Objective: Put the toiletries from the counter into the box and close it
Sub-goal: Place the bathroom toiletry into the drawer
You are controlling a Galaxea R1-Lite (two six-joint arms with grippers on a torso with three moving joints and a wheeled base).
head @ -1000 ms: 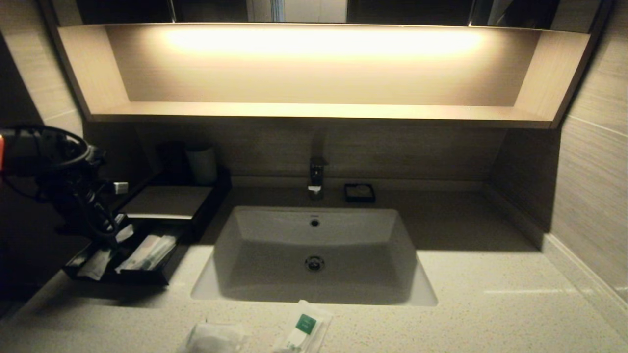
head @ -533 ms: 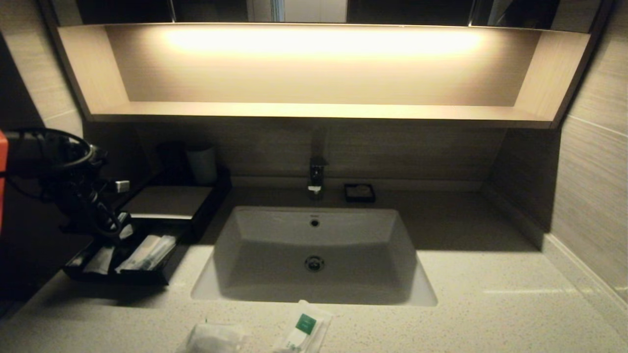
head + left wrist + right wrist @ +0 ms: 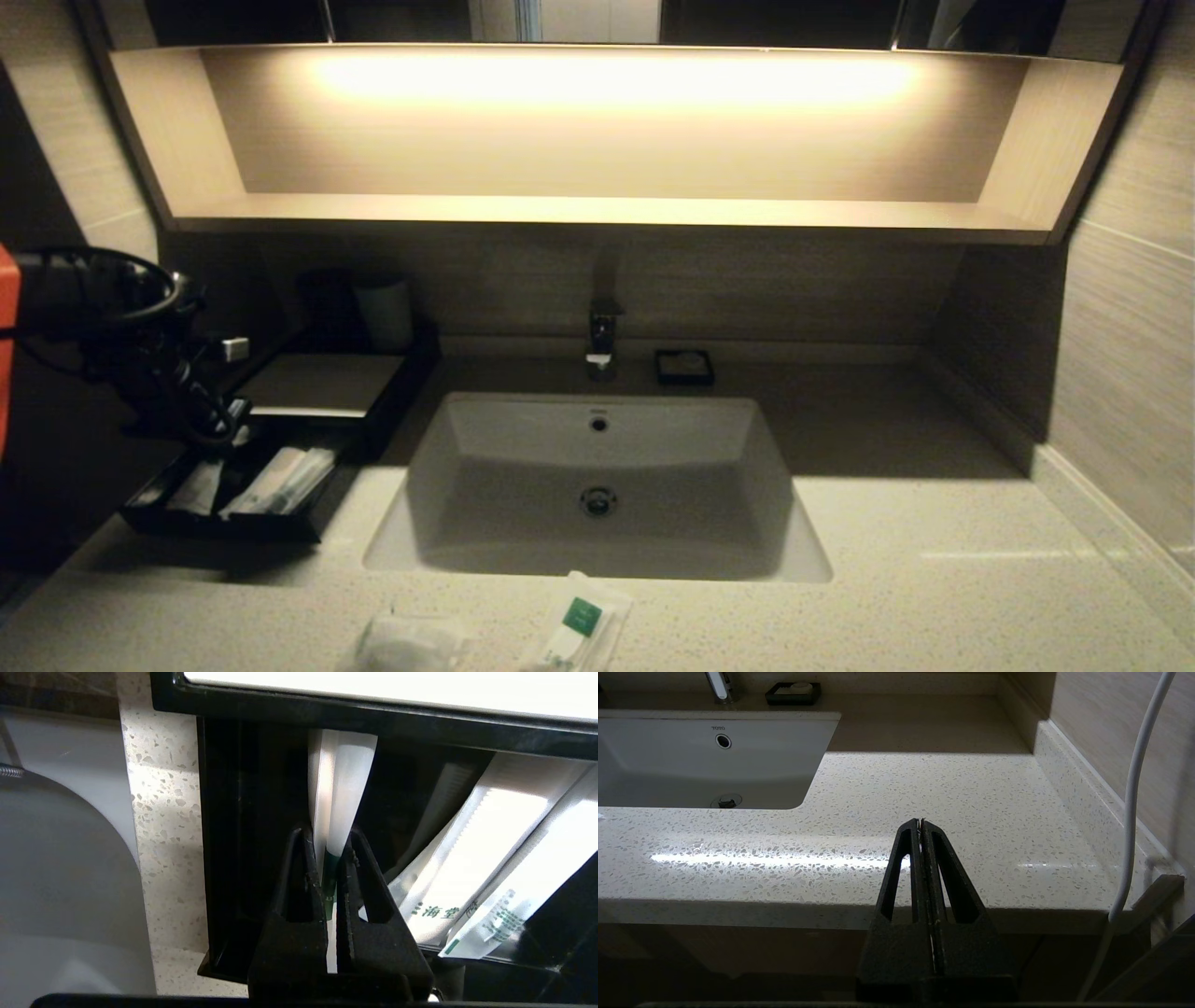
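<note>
Pinching a long thin packet, the left gripper is hovering over the drawer tray at nine o'clock of the sink; release low and flat.

The right gripper hangs with its 2 black fingers pressed together, just off the front edge of the counter. Beyond it the speckled slab runs to the white sink basin; behind the basin stand a faucet and a soap dish. A white cable hangs beside the counter's raised side edge.
</note>
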